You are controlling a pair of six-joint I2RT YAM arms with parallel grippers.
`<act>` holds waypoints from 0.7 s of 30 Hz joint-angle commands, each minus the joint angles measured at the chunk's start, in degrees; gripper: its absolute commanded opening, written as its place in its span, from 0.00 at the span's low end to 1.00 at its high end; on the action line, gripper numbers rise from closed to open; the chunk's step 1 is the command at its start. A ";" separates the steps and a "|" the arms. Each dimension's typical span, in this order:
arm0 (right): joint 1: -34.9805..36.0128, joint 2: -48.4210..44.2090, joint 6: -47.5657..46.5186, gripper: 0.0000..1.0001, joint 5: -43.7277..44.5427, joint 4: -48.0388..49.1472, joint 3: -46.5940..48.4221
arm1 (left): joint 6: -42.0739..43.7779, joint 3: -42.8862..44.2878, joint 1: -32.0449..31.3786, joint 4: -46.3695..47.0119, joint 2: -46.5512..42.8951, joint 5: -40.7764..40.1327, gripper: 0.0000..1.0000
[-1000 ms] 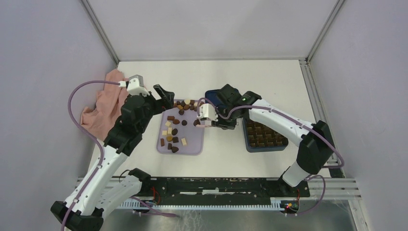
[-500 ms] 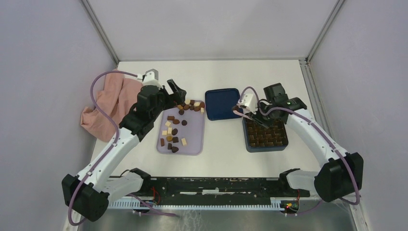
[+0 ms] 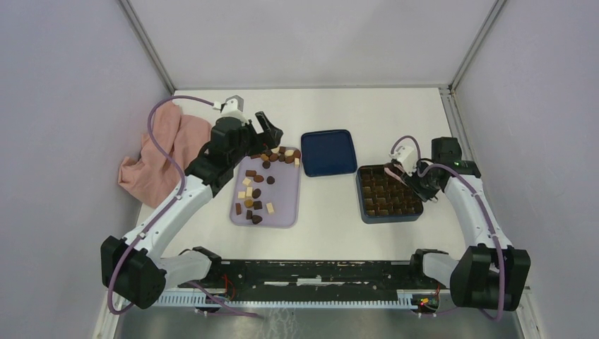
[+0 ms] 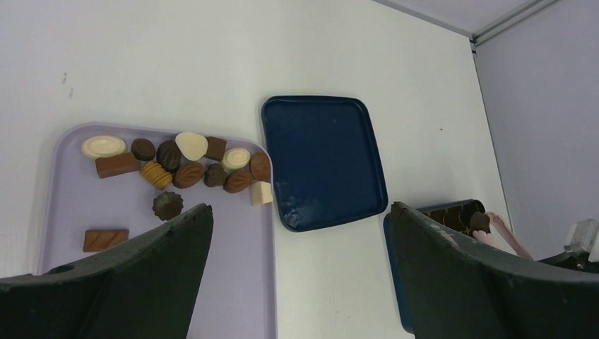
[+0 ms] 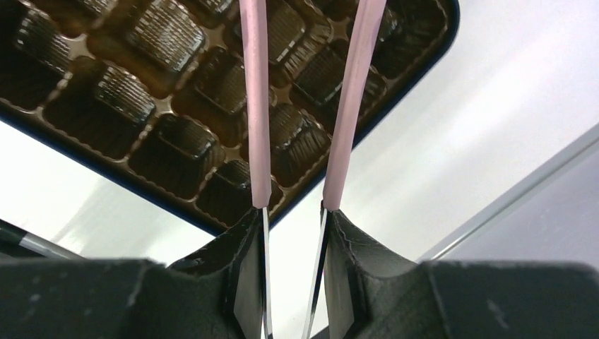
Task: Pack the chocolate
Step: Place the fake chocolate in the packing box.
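Now, left gripper: spread wide, empty
right gripper: part-closed on pink tongs; dark piece seemingly at tips
chocolate: light, brittle, smudgy; pinch sides gently

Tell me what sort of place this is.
Probably a robot lab test cell: plain walls and metal framing enclose a white table, two arms are bolted at its near edge, and chocolates sit on a tray.
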 commanded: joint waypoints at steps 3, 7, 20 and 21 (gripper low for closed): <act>-2.59 1.08 -4.76 0.29 3.08 0.00 -0.23 | -0.30 1.12 0.21 2.99 -1.34 0.74 0.99; -2.82 1.94 -5.37 0.29 3.28 -0.22 0.03 | -0.39 -0.36 0.20 2.97 -2.99 -0.16 1.00; -2.84 4.26 -4.85 0.35 5.96 0.98 -0.34 | -0.41 -1.26 0.20 2.78 -3.75 -0.54 1.00; -2.84 4.51 -4.76 0.36 6.12 1.02 -0.28 | -0.39 -1.25 0.22 2.80 -3.70 -0.52 1.00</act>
